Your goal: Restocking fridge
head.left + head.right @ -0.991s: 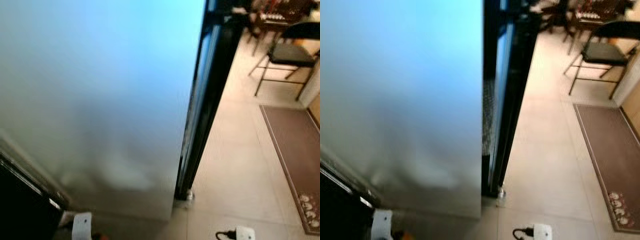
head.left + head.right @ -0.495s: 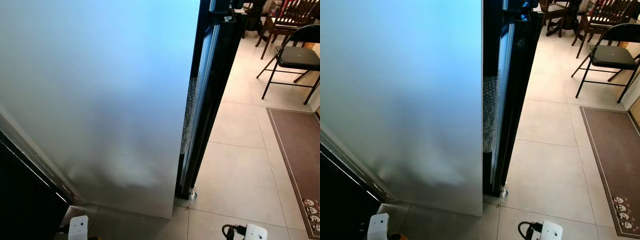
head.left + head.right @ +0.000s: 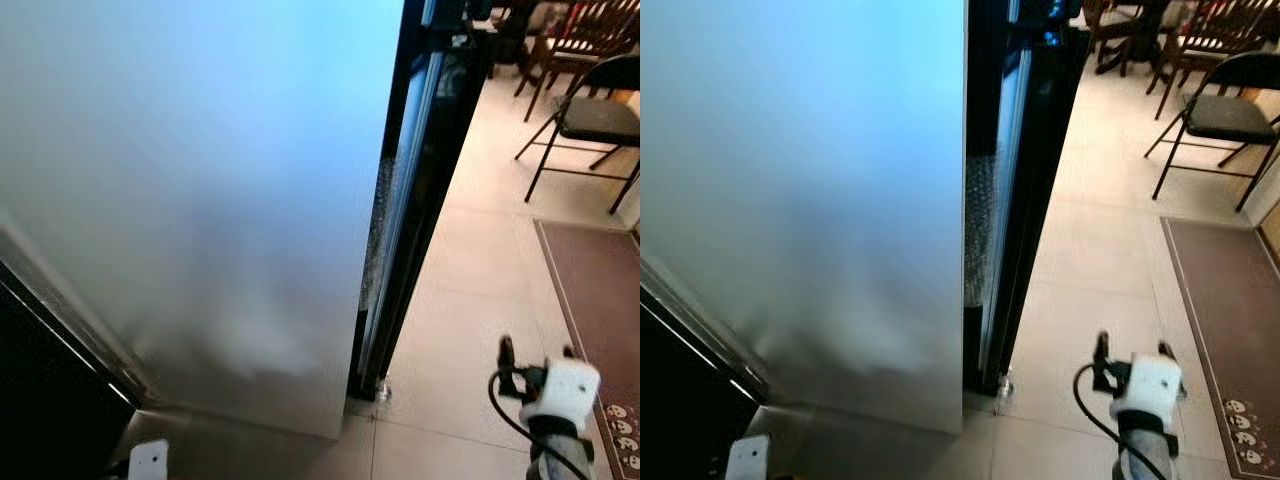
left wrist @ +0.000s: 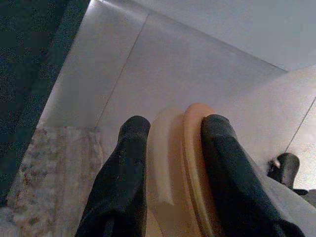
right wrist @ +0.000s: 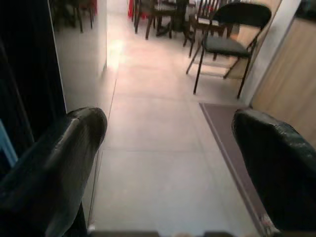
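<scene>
Left gripper (image 4: 170, 148) jaws clamp a pale orange item (image 4: 180, 163), low over the floor (image 3: 470, 280) beside the fridge door (image 3: 200, 180). Right gripper (image 5: 170, 163) jaws spread wide, empty, raised toward the door's dark edge (image 3: 1025, 180). Best approach, I'd say: hook that edge squarely, swing wide, and keep the orange item level and clear.

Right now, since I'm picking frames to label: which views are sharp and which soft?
Both eye views soft, the fridge door washed bluish; right wrist view blurs the right gripper, chair clearer; left wrist view dim, left gripper clamping an orange item.
</scene>
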Robot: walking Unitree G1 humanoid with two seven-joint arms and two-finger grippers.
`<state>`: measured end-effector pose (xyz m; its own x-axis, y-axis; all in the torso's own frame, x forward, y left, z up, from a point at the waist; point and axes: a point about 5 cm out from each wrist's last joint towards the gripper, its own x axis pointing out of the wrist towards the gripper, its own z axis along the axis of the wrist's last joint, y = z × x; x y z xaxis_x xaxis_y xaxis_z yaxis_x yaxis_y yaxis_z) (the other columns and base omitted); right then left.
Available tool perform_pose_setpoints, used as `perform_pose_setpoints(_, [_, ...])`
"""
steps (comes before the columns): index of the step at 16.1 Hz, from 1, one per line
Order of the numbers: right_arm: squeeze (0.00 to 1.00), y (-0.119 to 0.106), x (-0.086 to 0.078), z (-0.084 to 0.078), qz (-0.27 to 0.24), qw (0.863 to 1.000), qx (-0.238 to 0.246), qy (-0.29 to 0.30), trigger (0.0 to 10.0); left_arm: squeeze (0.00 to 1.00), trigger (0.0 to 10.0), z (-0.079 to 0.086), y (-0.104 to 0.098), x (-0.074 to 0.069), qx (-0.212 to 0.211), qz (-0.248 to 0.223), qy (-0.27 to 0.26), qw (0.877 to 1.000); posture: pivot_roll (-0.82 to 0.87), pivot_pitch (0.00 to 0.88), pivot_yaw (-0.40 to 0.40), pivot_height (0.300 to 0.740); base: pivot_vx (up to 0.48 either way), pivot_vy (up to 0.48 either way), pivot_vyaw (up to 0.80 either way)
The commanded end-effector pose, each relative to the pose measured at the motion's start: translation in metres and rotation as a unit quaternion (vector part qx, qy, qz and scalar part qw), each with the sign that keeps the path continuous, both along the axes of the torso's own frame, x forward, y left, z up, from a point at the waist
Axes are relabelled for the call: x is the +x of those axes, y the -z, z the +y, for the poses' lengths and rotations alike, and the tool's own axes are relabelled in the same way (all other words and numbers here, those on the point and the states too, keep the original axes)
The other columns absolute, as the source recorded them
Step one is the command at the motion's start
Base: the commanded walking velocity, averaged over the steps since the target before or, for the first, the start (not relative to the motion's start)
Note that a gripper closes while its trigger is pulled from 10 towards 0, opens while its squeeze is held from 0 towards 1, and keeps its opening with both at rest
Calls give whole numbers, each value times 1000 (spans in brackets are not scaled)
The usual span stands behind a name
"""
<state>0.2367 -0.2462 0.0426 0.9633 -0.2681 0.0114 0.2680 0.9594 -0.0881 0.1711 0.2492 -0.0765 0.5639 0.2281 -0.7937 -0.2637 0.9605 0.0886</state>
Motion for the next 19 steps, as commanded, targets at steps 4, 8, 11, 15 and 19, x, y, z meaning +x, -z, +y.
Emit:
perform_pose_setpoints(4, [0, -39, 27, 28, -41, 997, 44, -43, 10000, 0, 10000, -9, 3, 0, -10, 4, 2, 1000, -32, 0, -35, 740, 0, 0, 0])
perform_pose_setpoints(8, [0, -57, 44, 56, -32, 994, 62, -80, 10000, 0, 10000, -17, 1, 8, -15, -1, 8, 1000, -32, 10, -34, 740, 0, 0, 0])
perform_pose_setpoints(11, [0, -61, 46, 62, -26, 994, 78, -77, 10000, 0, 10000, -26, -3, 21, -18, -10, 13, 1000, -37, 20, -30, 740, 0, 0, 0])
perform_pose_setpoints(15, [0, -65, 47, 47, -17, 997, 67, -45, 10000, 0, 10000, -31, -5, 28, -13, -7, 17, 1000, -41, 29, -23, 740, 0, 0, 0])
perform_pose_setpoints(19, [0, -66, 45, 49, -13, 996, 71, -50, 10000, 0, 10000, -37, -12, 44, -14, -20, 19, 1000, -35, 23, -25, 740, 0, 0, 0])
